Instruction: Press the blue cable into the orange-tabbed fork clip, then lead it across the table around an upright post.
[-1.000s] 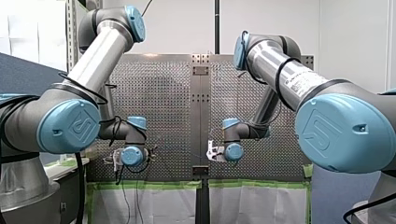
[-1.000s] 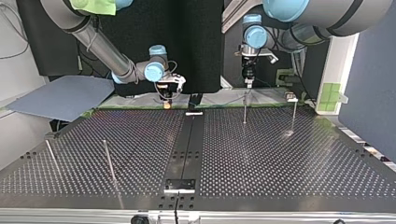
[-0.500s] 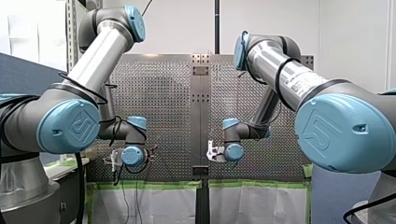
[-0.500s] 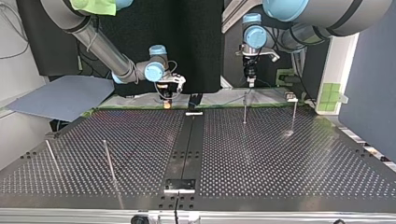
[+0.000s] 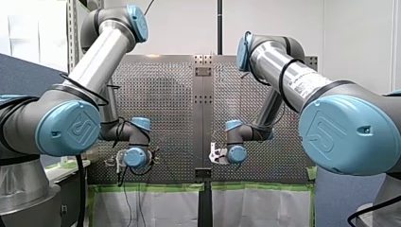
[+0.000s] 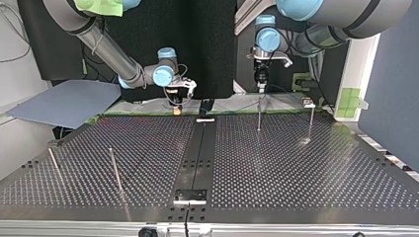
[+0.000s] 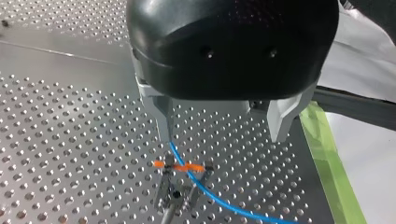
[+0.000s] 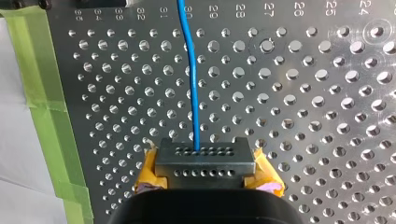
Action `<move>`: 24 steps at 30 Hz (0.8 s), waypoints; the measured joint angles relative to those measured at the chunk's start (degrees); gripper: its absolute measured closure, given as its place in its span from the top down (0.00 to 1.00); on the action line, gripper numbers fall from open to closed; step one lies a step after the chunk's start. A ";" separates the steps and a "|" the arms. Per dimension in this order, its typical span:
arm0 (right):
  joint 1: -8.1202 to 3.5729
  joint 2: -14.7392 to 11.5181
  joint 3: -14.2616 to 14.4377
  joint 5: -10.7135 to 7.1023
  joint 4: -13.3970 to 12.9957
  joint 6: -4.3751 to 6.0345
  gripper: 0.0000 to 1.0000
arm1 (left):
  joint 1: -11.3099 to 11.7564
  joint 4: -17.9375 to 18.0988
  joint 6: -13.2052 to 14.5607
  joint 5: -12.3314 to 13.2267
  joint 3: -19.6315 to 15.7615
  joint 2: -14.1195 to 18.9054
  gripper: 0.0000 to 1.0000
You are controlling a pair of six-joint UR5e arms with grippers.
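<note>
The perforated table (image 6: pixel 276 163) fills the lower half of the top view. In the front view it is only a far panel behind my left arm (image 5: pixel 94 71) and my right arm (image 5: pixel 293 80), whose bulk covers most of that frame. Only the top view shows the thin upright posts (image 6: pixel 114 170), two at lower left and two at upper right. There my right jaws hang over the table's far edge just left of centre and my left jaws right of centre, both too small to read. I cannot make out the cable there.

The wrist views give the detail. My left jaws are spread wide, and the orange-tabbed fork clip (image 7: pixel 180 186) stands on the table just ahead of them. The blue cable (image 7: pixel 210 196) crosses the clip at its orange tabs. One end meets the tip of one jaw and the other is cut off at the frame edge. I cannot tell whether it sits fully down in the fork.

My right jaws, with yellow pads (image 8: pixel 266 179), are pressed together on the blue cable, which runs straight ahead of them over the table, with green tape (image 8: pixel 46 107) along the table's edge. The pinch point is hidden.
</note>
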 joint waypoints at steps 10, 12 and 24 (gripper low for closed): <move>0.23 0.00 -0.02 -3.75 -0.03 -1.55 0.00 | -2.88 -5.03 -0.67 0.57 5.01 0.00 1.00; 0.28 0.00 -0.01 -4.67 -0.02 -1.79 0.00 | -3.79 -6.11 -1.24 0.32 6.07 0.00 1.00; 0.51 0.01 0.00 -7.78 0.00 -2.53 0.00 | -9.89 -12.33 -4.73 -5.21 12.30 -0.01 1.00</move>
